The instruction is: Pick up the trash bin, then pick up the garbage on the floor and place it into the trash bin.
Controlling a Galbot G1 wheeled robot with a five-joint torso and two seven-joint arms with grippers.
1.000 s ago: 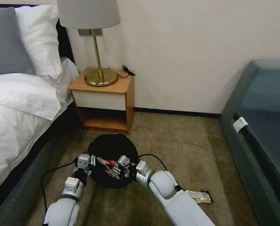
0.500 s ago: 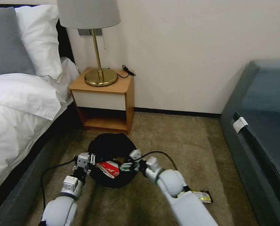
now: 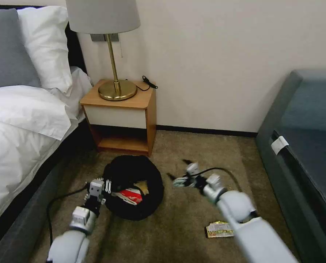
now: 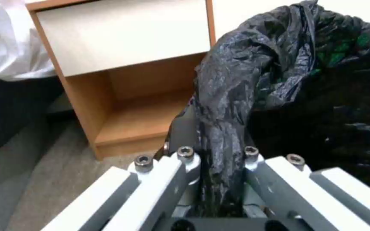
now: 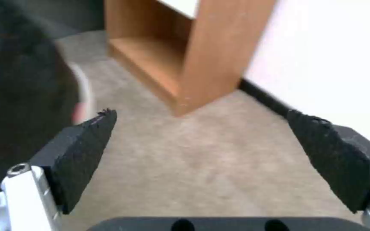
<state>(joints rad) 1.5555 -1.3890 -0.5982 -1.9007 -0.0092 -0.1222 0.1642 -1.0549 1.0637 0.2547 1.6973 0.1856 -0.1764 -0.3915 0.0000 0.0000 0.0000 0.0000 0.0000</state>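
Note:
The trash bin (image 3: 133,175), draped in a black bag, sits on the carpet in front of the nightstand. A crushed red-and-white cup (image 3: 131,195) and a scrap of brown paper (image 3: 144,187) lie inside it. My left gripper (image 3: 107,186) is at the bin's left rim, shut on a fold of the black bag (image 4: 221,128). My right gripper (image 3: 178,169) hovers low to the right of the bin, open and holding nothing, its dark pads (image 5: 82,150) spread wide over bare carpet. A snack wrapper (image 3: 219,229) with yellow print lies on the floor beside my right arm.
A wooden nightstand (image 3: 121,117) with a brass lamp (image 3: 113,54) stands behind the bin. The bed (image 3: 20,128) borders the left and a dark sofa (image 3: 309,146) the right. A black cable (image 3: 60,199) trails along the floor by my left arm. Open carpet lies between bin and sofa.
My right gripper opened over the bin, dropped the red-and-white cup inside, and swung away to the right. The left gripper has kept its hold on the bag.

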